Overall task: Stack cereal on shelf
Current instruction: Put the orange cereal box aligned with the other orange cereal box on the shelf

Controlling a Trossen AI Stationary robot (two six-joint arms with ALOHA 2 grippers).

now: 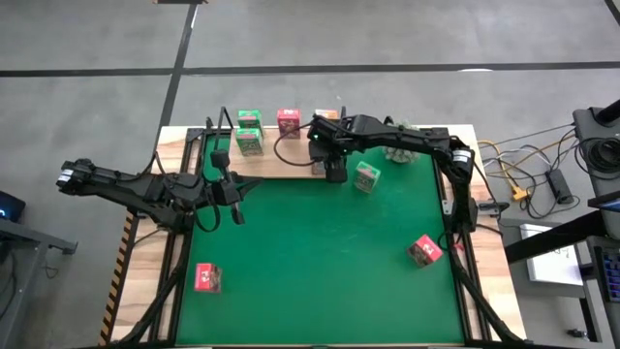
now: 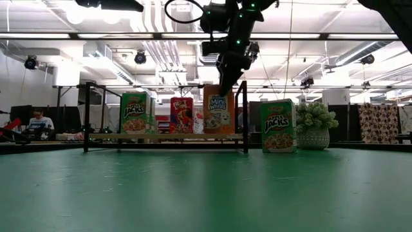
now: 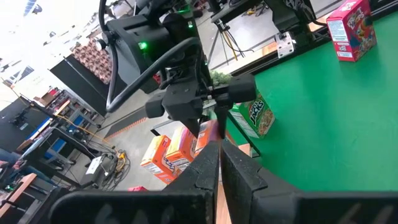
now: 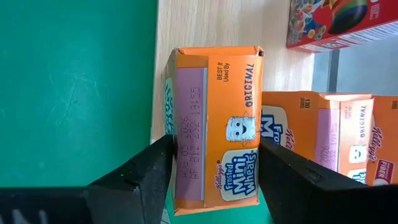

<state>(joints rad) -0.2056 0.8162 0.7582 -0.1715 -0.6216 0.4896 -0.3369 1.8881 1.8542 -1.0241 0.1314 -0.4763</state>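
Observation:
The wooden shelf (image 1: 276, 167) stands at the table's far edge. On it are two green cereal boxes (image 1: 250, 142), a pink-red one (image 1: 289, 121) and orange ones (image 4: 323, 134). My right gripper (image 4: 216, 140) is over the shelf's right end, part open around another orange box (image 2: 219, 109) that stands on the lower board. A green box (image 1: 366, 176) stands on the mat right of the shelf. Two pink-red boxes (image 1: 423, 250) (image 1: 206, 278) lie on the mat nearer me. My left gripper (image 1: 232, 199) hovers shut over the mat, left of the middle. My right gripper is around the orange box at its top end (image 4: 214, 162), one finger (image 4: 146, 177) on the front face and the other on the back. The fingers come from above, pointing down. The box stands upright with its bottom on the shelf's lower board (image 2: 167, 136).
A small green plant (image 2: 314, 122) stands at the far right, behind the loose green box. Black wire brackets (image 2: 245, 116) rise at both shelf ends. The green mat (image 1: 320, 262) is bare in its middle. Cables and gear lie off the table's right side.

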